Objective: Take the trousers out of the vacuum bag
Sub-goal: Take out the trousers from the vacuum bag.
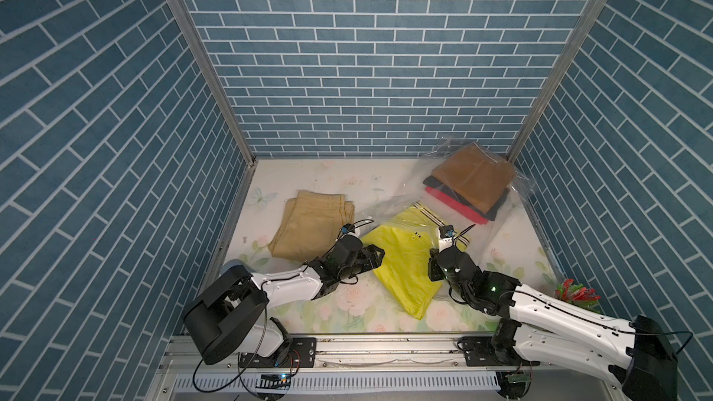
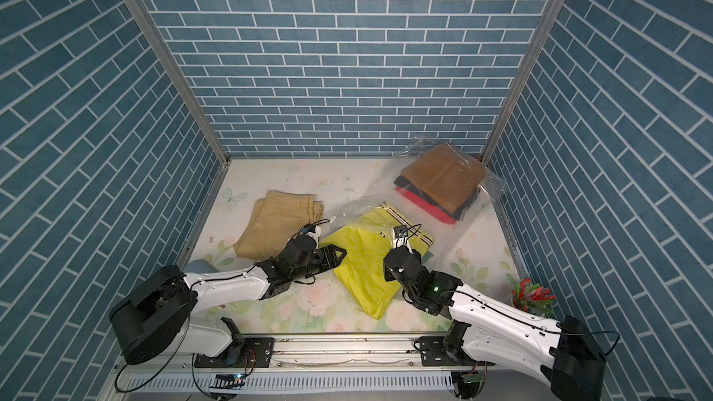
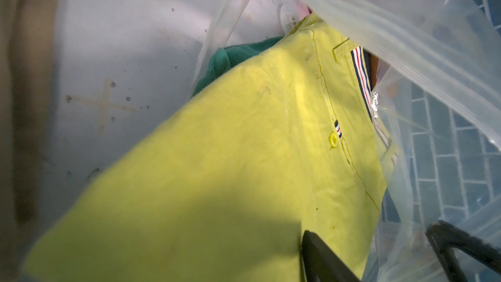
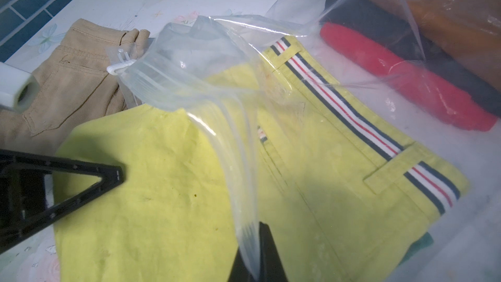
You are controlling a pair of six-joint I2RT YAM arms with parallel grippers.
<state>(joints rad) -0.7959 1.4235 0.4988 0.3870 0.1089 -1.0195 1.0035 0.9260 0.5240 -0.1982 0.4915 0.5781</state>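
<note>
We locate the khaki trousers (image 1: 308, 225) left of centre, the lime-yellow trousers (image 1: 405, 268) at centre, partly under the vacuum bag (image 1: 397, 202), and 3 folded pairs (image 1: 472, 183) inside it, right of centre.

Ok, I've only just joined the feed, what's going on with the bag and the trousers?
The right claw is shut on the zip edge of the vacuum bag, holding its mouth up. The left claw is open over the lime-yellow trousers, which lie partly out of the bag. The khaki trousers lie out on the table. The brown, black and red trousers are inside the bag, near the far corner.
</note>
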